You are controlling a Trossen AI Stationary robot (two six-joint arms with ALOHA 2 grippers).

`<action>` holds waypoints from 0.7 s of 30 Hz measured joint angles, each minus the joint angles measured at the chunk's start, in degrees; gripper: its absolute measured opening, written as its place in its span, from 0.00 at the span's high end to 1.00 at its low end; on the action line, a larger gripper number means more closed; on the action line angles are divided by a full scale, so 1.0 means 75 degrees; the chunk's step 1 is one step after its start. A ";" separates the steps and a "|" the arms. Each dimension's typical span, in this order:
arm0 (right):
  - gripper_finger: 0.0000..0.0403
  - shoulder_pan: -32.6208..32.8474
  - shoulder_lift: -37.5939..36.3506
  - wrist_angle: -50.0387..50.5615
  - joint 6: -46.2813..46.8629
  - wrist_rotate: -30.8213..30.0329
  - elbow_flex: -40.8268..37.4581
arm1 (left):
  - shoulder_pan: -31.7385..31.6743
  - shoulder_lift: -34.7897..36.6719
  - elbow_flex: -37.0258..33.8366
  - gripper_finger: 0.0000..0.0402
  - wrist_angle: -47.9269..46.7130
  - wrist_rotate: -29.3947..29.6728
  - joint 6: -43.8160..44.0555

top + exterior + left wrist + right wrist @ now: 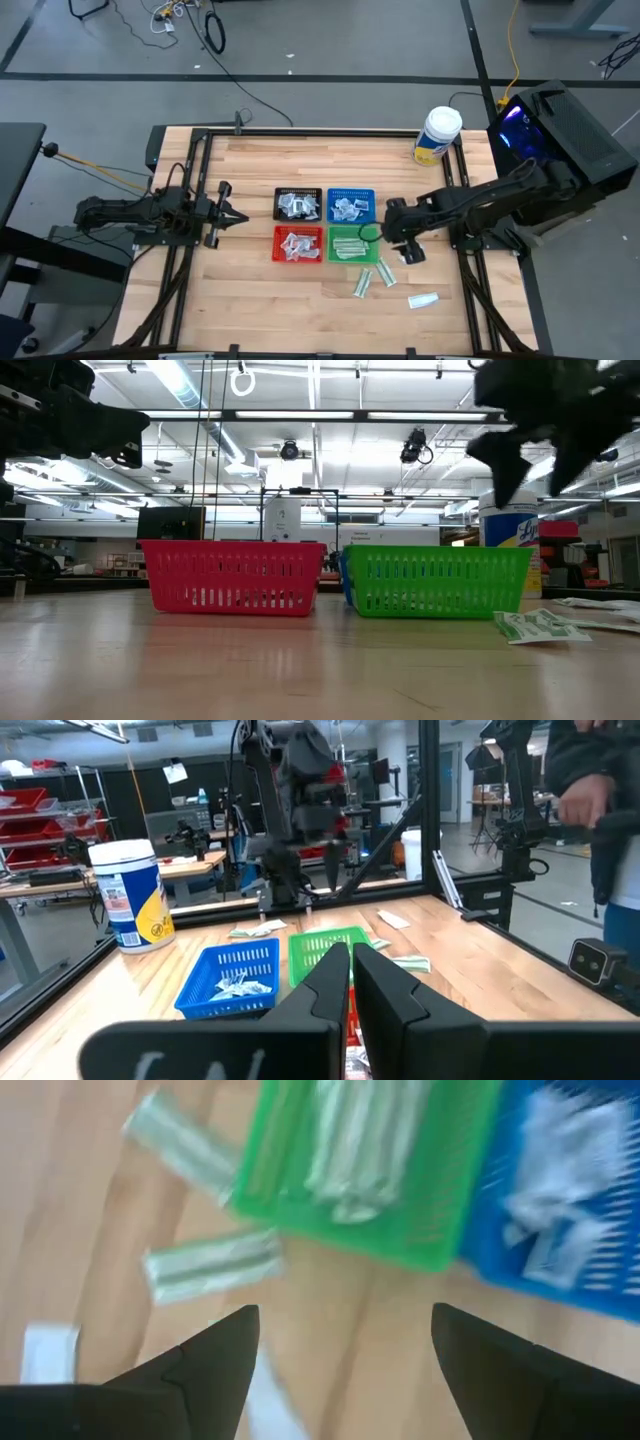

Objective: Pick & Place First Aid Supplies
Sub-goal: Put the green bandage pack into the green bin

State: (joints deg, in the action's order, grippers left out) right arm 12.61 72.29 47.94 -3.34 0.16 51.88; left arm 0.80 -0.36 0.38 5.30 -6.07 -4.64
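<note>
The first aid supplies are small flat packets. White ones lie in the black tray (297, 204), blue tray (351, 205) and red tray (299, 244); narrow white-and-green ones lie in the green tray (352, 244). Two green-striped packets (363, 283) (386, 273) and a white packet (423, 299) lie flat on the table, nearer than the green tray and to its right. My right gripper (398, 240) (345, 1350) hangs open above the table just right of the green tray, pointing steeply down, with nothing between its fingers. My left gripper (235, 214) (350, 982) waits shut and level, left of the trays.
A white jar with a yellow label (437, 135) stands at the table's far right. The four trays form a tight square in the middle. A dark frame (190, 180) runs round the table's edge. A person's sleeve (600, 790) shows beyond the table's near side.
</note>
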 joint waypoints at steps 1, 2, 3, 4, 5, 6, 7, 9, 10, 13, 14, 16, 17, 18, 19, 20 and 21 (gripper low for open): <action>0.26 0.0047 0.0000 0.0003 -0.0045 0.0120 -0.0132 | 0.0000 0.0000 0.0003 0.94 -0.0001 0.0000 0.0000; 0.26 0.0101 0.0000 0.0008 -0.0105 0.0227 -0.0266 | -0.0001 0.0000 0.0002 0.94 -0.0003 0.0000 0.0000; 0.26 0.0157 0.0000 -0.0005 -0.0192 0.0320 -0.0405 | 0.0002 0.0000 0.0003 0.94 0.0000 0.0000 0.0000; 0.26 0.0223 0.0000 -0.0042 -0.0270 0.0425 -0.0552 | 0.0002 0.0000 0.0000 0.94 0.0000 0.0000 0.0000; 0.26 0.0295 0.0000 -0.0080 -0.0381 0.0480 -0.0694 | 0.0002 0.0000 0.0000 0.94 0.0000 0.0000 0.0000; 0.26 0.0373 0.0000 -0.0138 -0.0469 0.0503 -0.0847 | 0.0001 0.0000 0.0003 0.94 0.0000 0.0000 0.0000; 0.26 0.0454 0.0000 -0.0221 -0.0571 0.0502 -0.0994 | 0.0002 0.0000 0.0001 0.94 0.0000 0.0000 0.0000; 0.26 0.0631 0.0000 -0.0265 -0.0627 0.0504 -0.1230 | 0.0001 0.0000 0.0000 0.94 0.0000 0.0000 0.0000; 0.26 0.0721 0.0000 -0.0355 -0.0605 0.0505 -0.1335 | 0.0001 0.0000 0.0003 0.94 0.0000 0.0000 0.0000; 0.26 0.1030 0.0001 -0.0761 -0.0369 0.0519 -0.1625 | -0.0001 0.0000 0.0002 0.94 0.0000 0.0000 0.0000; 0.26 0.1142 0.0003 -0.0905 -0.0265 0.0514 -0.1695 | -0.0001 0.0000 0.0000 0.94 0.0000 0.0000 0.0000; 0.26 0.1331 0.0003 -0.1214 -0.0135 0.0511 -0.1812 | 0.0000 0.0000 0.0002 0.94 0.0000 0.0000 0.0000; 0.26 0.1409 0.0003 -0.1353 -0.0007 0.0514 -0.1882 | 0.0001 0.0000 0.0003 0.94 -0.0002 0.0000 0.0000; 0.26 0.1465 0.0003 -0.1478 0.0130 0.0516 -0.1960 | 0.0001 0.0000 0.0001 0.94 0.0000 0.0000 0.0000; 0.26 0.1509 0.0003 -0.1621 0.0278 0.0520 -0.2027 | 0.0001 0.0000 0.0001 0.94 0.0000 0.0000 0.0000; 0.26 0.1548 0.0003 -0.1762 0.0423 0.0482 -0.2090 | 0.0002 0.0000 0.0002 0.94 0.0000 0.0000 0.0000; 0.26 0.1583 0.0003 -0.1890 0.0541 0.0405 -0.2159 | 0.0000 0.0000 0.0001 0.94 0.0000 0.0000 0.0000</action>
State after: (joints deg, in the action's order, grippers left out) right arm 24.48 72.31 33.76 0.72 3.20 35.69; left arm 0.80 -0.36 0.39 5.30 -6.07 -4.64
